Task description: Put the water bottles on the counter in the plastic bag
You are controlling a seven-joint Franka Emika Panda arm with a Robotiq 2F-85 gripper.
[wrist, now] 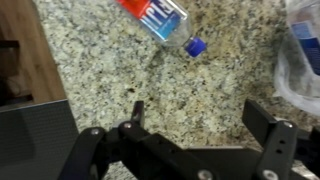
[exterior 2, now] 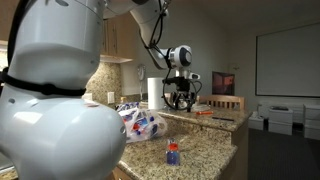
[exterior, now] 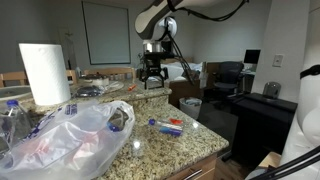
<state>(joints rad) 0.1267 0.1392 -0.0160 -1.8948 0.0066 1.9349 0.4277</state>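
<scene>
One water bottle (exterior: pixel 168 125) lies on its side on the granite counter (exterior: pixel 195 145), to the right of the crinkled plastic bag (exterior: pixel 70 130). In an exterior view the bottle (exterior 2: pixel 173 153) shows near the counter's front end, with the bag (exterior 2: pixel 140 122) behind it. More bottles (exterior: pixel 12 115) show at the bag's left end. My gripper (exterior: pixel 151 78) hangs open above the far part of the counter, well clear of the bottle. In the wrist view the bottle (wrist: pixel 155 18) lies at the top, blue cap toward me. My gripper (wrist: pixel 200 115) is open with only bare counter (wrist: pixel 110 70) between its fingers.
A tall paper-towel roll (exterior: pixel 45 72) stands behind the bag. In the wrist view the bag's edge (wrist: pixel 305 50) is at the right, and the counter's edge with a wooden panel (wrist: pixel 35 50) is at the left. An office chair and a bin (exterior: pixel 190 105) stand beyond the counter.
</scene>
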